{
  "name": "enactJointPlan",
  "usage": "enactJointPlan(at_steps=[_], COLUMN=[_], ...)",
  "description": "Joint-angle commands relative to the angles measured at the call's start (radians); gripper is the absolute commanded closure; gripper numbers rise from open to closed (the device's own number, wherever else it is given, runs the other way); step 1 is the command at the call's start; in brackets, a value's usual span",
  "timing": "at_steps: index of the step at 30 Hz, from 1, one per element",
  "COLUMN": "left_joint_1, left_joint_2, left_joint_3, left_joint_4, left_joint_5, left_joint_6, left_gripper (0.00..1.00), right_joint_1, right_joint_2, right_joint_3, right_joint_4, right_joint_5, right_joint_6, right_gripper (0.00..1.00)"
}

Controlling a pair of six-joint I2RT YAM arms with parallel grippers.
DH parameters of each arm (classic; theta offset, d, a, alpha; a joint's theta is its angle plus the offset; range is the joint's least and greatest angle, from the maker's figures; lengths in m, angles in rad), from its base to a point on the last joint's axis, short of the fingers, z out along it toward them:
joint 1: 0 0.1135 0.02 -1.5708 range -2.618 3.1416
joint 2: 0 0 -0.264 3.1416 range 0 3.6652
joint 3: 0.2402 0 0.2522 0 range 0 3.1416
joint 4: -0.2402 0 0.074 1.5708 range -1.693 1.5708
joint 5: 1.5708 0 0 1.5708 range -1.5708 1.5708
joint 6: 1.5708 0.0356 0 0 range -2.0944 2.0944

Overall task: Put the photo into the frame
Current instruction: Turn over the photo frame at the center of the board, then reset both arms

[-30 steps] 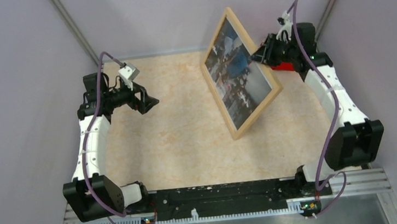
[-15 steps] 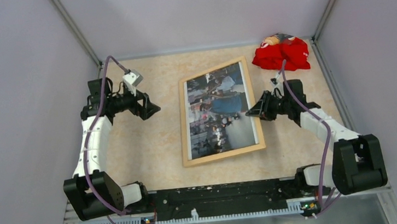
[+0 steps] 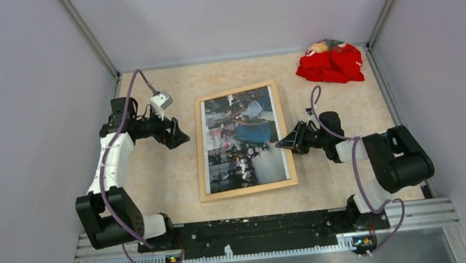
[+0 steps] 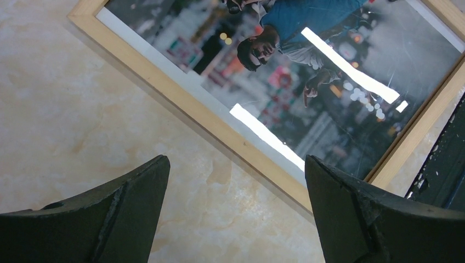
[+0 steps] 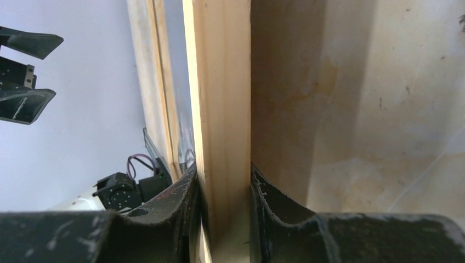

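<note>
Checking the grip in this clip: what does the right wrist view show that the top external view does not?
Only the right wrist view: the right gripper with its two fingers pressed against both faces of the frame at its wooden edge. Only the top external view: the whole photo facing up inside the frame, the red cloth in the far right corner, and the open left gripper standing clear of the frame's left side. Both: the right gripper at the frame's right edge.
</note>
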Motion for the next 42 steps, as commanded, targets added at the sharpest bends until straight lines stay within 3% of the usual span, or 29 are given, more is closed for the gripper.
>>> enactJointPlan(at_steps=[1, 5, 9, 10, 11, 12, 18, 27, 34, 39, 42], left_joint_1=[0.013, 0.024, 0.026, 0.027, 0.027, 0.029, 0.057, 0.099, 0.099, 0.100, 0.099], left_joint_2=[-0.003, -0.019, -0.029, -0.027, -0.026, -0.024, -0.026, 0.001, 0.024, 0.070, 0.103], left_joint_3=[-0.029, -0.072, -0.119, -0.125, -0.130, -0.132, -0.144, -0.225, -0.435, -0.630, -0.654], left_joint_4=[-0.023, 0.010, 0.077, 0.093, 0.105, 0.114, 0.150, 0.396, 0.845, 1.283, 1.381], left_joint_5=[-0.005, -0.025, -0.040, -0.043, -0.046, -0.051, -0.078, -0.087, -0.203, -0.253, -0.255], left_joint_6=[0.058, 0.069, 0.042, 0.034, 0.022, 0.010, -0.013, -0.188, -0.405, -0.482, -0.500], left_gripper=[0.01, 0.01, 0.01, 0.01, 0.01, 0.01, 0.01, 0.01, 0.01, 0.01, 0.01], right_joint_1=[0.019, 0.027, 0.038, 0.039, 0.039, 0.039, 0.039, 0.039, 0.034, -0.023, -0.086], right_joint_2=[0.111, 0.133, 0.105, 0.096, 0.082, 0.066, -0.131, -0.514, -0.737, -0.844, -0.795], right_joint_3=[0.027, 0.012, 0.014, 0.018, 0.025, 0.036, 0.079, 0.120, -0.089, -0.297, -0.373], right_joint_4=[0.133, 0.132, 0.069, 0.048, 0.012, -0.038, -0.342, -0.640, -0.338, 0.035, 0.224], right_joint_5=[-0.023, 0.007, 0.077, 0.094, 0.116, 0.150, 0.376, 0.844, 1.151, 1.252, 1.244], right_joint_6=[0.002, -0.006, -0.039, -0.046, -0.056, -0.069, -0.177, -0.361, -0.603, -0.720, -0.736], right_gripper=[0.96, 0.86, 0.60, 0.46, 0.07, 0.02, 0.01, 0.01, 0.01, 0.01, 0.01])
